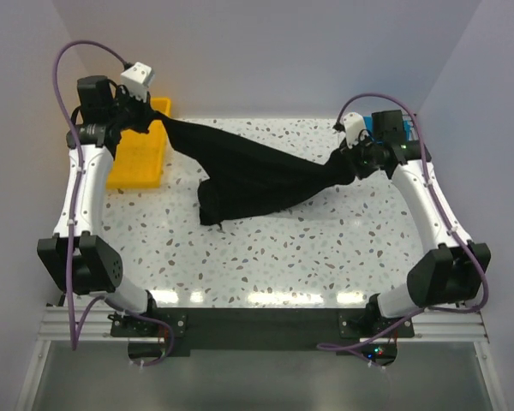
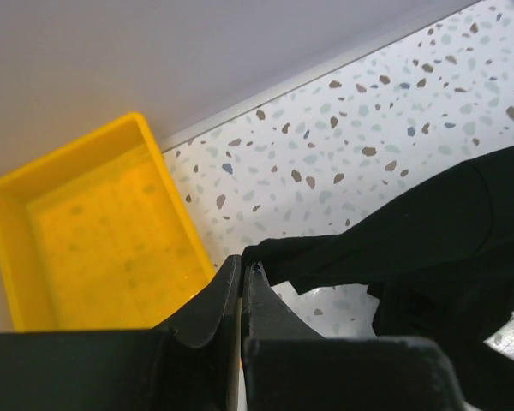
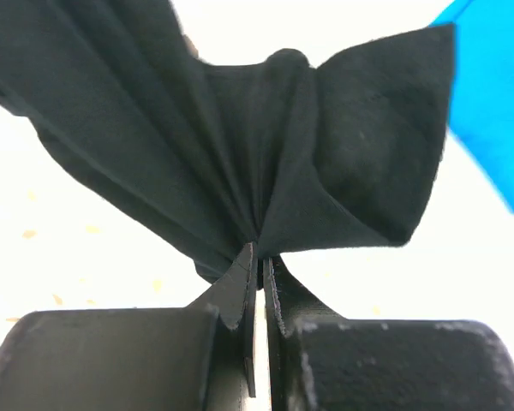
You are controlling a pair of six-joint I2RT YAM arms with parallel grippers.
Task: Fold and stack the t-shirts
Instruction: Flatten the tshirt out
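Jaws of the left gripper point(image 2: 242, 267) are pressed fully together on a thin edge of the black t-shirt point(image 1: 257, 175). Those of the right gripper point(image 3: 259, 255) are likewise clamped on a gathered bunch of the same cloth. The shirt spans both arms above the table point(image 1: 265, 257), and its lower fold appears to rest on the surface. To spread it flat, draw both grips apart evenly and lower them together (clear of the yellow tray point(image 1: 137, 163) at left). A blue t-shirt point(image 3: 488, 103) lies just beyond the right gripper.
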